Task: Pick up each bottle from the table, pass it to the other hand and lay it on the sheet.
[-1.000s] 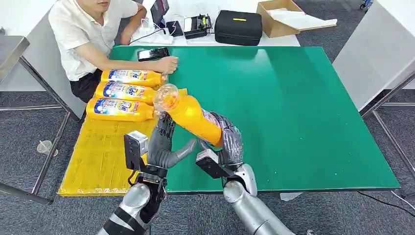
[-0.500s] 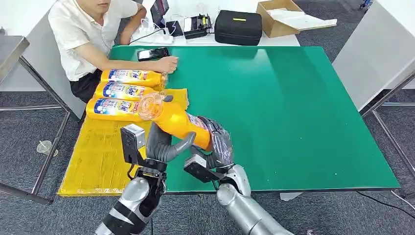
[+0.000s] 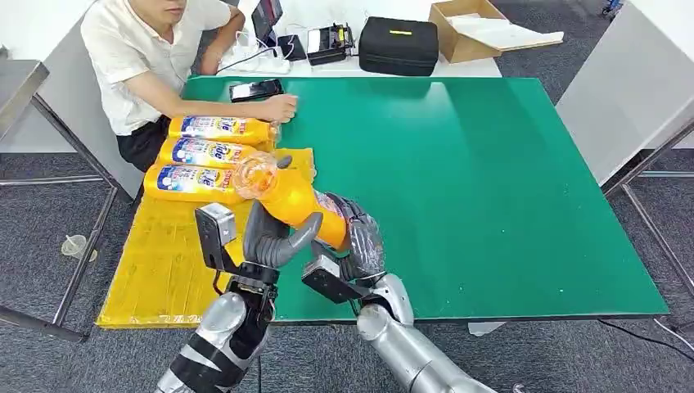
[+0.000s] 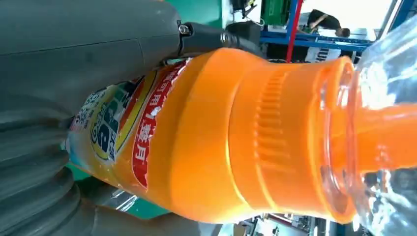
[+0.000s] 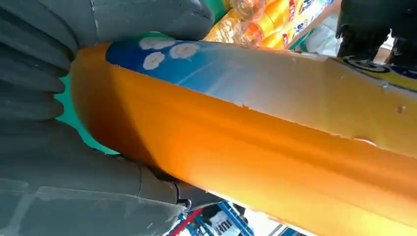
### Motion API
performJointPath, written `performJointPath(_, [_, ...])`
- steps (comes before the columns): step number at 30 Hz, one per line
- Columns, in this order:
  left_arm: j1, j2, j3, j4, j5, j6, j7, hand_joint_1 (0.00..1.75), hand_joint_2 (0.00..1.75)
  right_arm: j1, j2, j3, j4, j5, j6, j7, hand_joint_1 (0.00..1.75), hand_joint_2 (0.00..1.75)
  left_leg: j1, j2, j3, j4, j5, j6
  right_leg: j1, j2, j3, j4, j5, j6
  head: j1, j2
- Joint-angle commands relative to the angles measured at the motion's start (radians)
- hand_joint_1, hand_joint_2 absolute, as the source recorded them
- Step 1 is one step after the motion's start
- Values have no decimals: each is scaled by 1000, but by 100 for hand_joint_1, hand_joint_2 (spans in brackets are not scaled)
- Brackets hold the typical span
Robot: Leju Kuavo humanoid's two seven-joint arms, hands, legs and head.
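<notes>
Gripping orange bottle (image 3: 304, 206) – clear cap, blue-red label – right hand (image 3: 360, 242) base, left hand (image 3: 268, 237) neck.

four bottles (image 3: 295, 203), one sheet (image 3: 168, 254), one person (image 3: 143, 49)

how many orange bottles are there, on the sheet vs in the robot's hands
Bottles lying on the yellow sheet: 3 (far, middle, near)
Bottle held in the air between the left hand and right hand: 1
Total: 4 orange bottles
</notes>
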Motion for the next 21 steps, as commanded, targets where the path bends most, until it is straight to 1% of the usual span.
performJointPath(1, [-71, 15, -35, 75, -21, -9, -6, 175, 175, -52, -4, 66, 61, -15, -1, -5, 145, 175, 1, 2, 5, 1, -3, 0, 2, 1, 5, 0, -2, -4, 0, 0])
performJointPath(2, [-73, 16, -33, 80, -25, -9, -7, 175, 175, -51, -4, 64, 56, -23, 6, -6, 47, 175, 1, 2, 4, 1, -2, 0, 2, 0, 4, 0, -2, -4, 0, 0])
performJointPath(3, [-72, 14, -25, 83, -9, -27, -8, 175, 175, -52, -5, 64, 49, -31, 20, -5, 0, 175, 2, 4, 9, 2, -5, -1, 3, 1, 9, 1, -4, -7, 0, 0])
performJointPath(4, [-72, 14, -21, 85, 5, -44, 1, 175, 175, -49, -4, 59, 38, -46, 29, -13, 0, 175, 1, 2, 5, 1, -2, 0, 2, 0, 5, 0, -2, -4, 0, 0])
performJointPath(5, [-71, 13, -16, 83, 14, -51, 3, 175, 175, -48, -3, 60, 35, -53, 38, -18, 0, 175, 2, 3, 7, 2, -4, 0, 3, 0, 7, 0, -3, -6, 0, 0])
performJointPath(6, [-70, 12, -17, 77, 23, -65, 5, 175, 175, -47, -2, 60, 32, -63, 48, -23, 0, 175, 0, 1, 2, 0, -1, 0, 1, 0, 2, 0, -1, -3, 0, 0])
performJointPath(8, [-77, 13, -22, 78, 31, -74, 19, 175, 175, -46, 4, 58, 31, -75, 52, -30, 0, 175, 1, 4, 6, 1, -4, 0, 2, 1, 6, 0, -3, -5, 0, 0])
performJointPath(9, [-82, 13, -23, 80, 31, -74, 19, 175, 175, -45, 7, 55, 29, -84, 51, -36, 0, 175, 0, 2, 2, 0, -1, 0, 1, 0, 2, 0, -1, -2, 0, 0])
performJointPath(10, [-82, 13, -23, 80, 31, -74, 19, 175, 175, -45, 7, 55, 29, -84, 51, -36, 0, 175, 1, 3, 4, 1, -2, 0, 2, 1, 4, 0, -2, -4, 0, 0])
performJointPath(13, [-87, 14, -24, 86, 30, -73, 23, 175, 175, -43, 8, 53, 28, -90, 54, -37, 0, 175, 1, 2, 4, 1, -2, 0, 2, 0, 4, 0, -2, -4, 0, 0])
performJointPath(14, [-92, 16, -26, 91, 28, -69, 28, 175, 175, -40, 7, 45, 25, -109, 64, -43, 0, 175, 0, 1, 2, 0, -1, 0, 1, 0, 2, 0, -1, -2, 0, 0])
performJointPath(16, [-104, 24, -28, 102, 4, -45, 34, 175, 175, -32, 3, 21, 22, -141, 76, -37, 0, 175, 1, 3, 6, 1, -3, 0, 2, 1, 6, 0, -2, -4, 0, 0])
performJointPath(18, [-113, 34, -22, 112, -14, -31, 31, 175, 175, -28, -9, 4, 27, -155, 73, -46, 0, 175, 1, 2, 7, 2, -4, 0, 3, 0, 7, 1, -3, -5, 0, 0])
performJointPath(21, [-126, 67, -38, 113, -112, 25, 15, 175, 175, -16, -18, -40, 32, -178, 49, -44, 0, 175, 1, 1, 5, 0, -2, 0, 2, -1, 6, 0, -2, -4, 0, 0])
